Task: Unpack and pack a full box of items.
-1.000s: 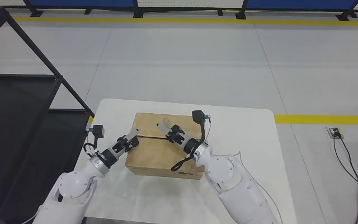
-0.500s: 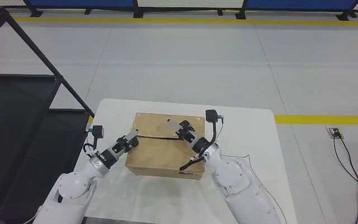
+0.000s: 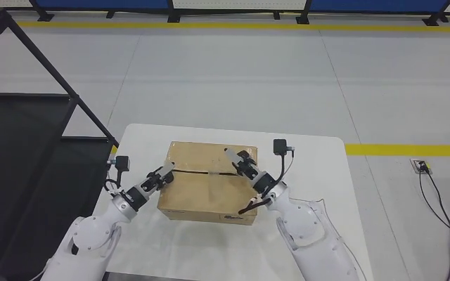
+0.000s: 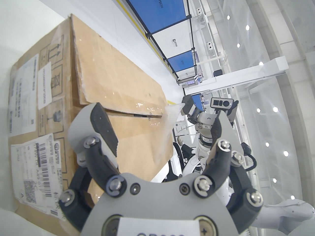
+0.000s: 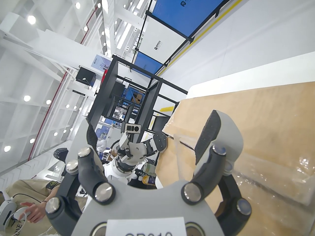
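Looking down from the top view, I have the box [image 3: 207, 181] in the middle of the frame on the white table [image 3: 316, 161]. Its flaps are shut and the seam runs left to right across the top. My left gripper [image 3: 165, 171] hangs at the left end of that seam, just over the box's left edge. The left wrist view shows its fingers [image 4: 104, 126] spread wide with nothing between them. My right gripper [image 3: 237, 157] sits over the right part of the lid, toward the box's upper right corner. Its fingers [image 5: 209, 133] are likewise spread apart and hold nothing. A strip of clear tape [image 4: 169, 120] stands loose off the seam and rises to the tip of the right gripper; I cannot tell whether it sticks there. White labels [image 4: 21, 109] cover the box's side nearest my left gripper.
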`<state>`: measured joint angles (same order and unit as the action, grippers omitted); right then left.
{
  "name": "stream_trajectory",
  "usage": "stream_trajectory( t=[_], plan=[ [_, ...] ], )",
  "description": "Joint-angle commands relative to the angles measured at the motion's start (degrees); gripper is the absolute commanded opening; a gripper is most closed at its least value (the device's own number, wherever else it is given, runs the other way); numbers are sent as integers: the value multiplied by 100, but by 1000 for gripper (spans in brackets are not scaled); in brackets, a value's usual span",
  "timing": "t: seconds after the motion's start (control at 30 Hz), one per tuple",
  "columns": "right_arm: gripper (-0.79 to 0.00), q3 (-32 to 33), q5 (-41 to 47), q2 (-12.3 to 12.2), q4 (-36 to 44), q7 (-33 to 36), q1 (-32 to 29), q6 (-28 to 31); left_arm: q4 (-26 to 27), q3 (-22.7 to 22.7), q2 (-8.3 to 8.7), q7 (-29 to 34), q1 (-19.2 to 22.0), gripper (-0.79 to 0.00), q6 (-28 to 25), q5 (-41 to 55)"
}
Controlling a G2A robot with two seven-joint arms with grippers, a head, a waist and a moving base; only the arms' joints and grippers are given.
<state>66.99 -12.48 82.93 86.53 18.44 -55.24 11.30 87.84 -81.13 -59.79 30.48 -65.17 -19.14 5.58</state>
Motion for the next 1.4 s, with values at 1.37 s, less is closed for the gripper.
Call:
stream_trajectory(
  t=[1.37],
  plan=[
    [0, -479, 1552, -116, -2002, 3157, 1516, 1004, 1357, 137, -90, -2314, -1014, 0, -187, -5329]
  ],
)
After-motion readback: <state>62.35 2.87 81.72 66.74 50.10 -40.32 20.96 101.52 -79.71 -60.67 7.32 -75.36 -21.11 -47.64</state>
